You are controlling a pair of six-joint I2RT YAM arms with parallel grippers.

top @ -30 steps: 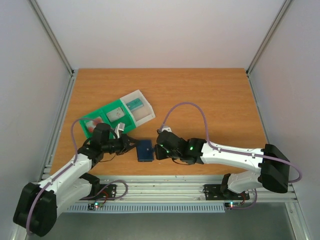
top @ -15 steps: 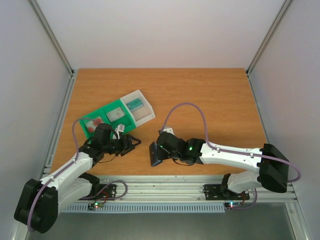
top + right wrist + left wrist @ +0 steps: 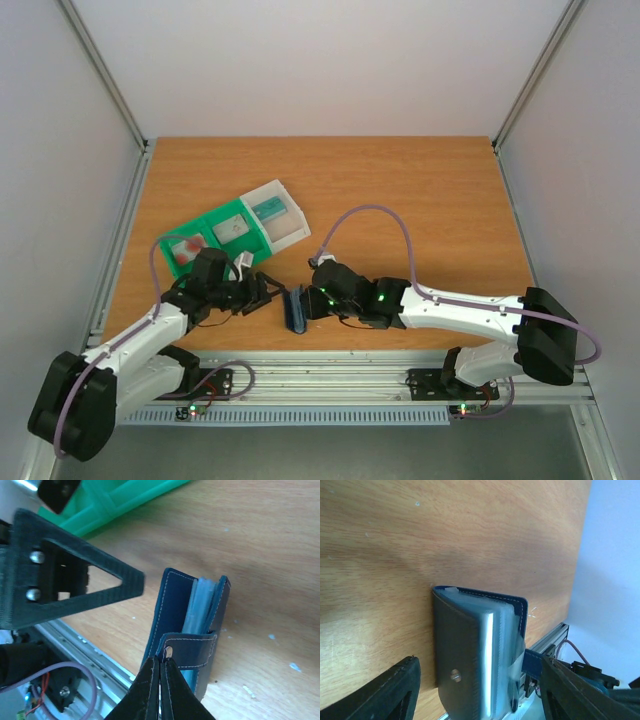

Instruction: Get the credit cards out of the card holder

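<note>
card holder (image 3: 297, 308): dark blue, stands on its edge near the front of the counter (image 3: 400, 190), covers half open, clear sleeves showing | right fingers (image 3: 149, 692): pressed together, pinching its tab strap | left fingers (image 3: 385, 695): spread, just beside it, not touching | green tray (image 3: 207, 222): behind left arm, apart

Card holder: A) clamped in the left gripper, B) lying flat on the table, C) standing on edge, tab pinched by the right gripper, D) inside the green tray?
C: the right gripper is shut on the tab of the card holder, held on edge; the left gripper is open.
</note>
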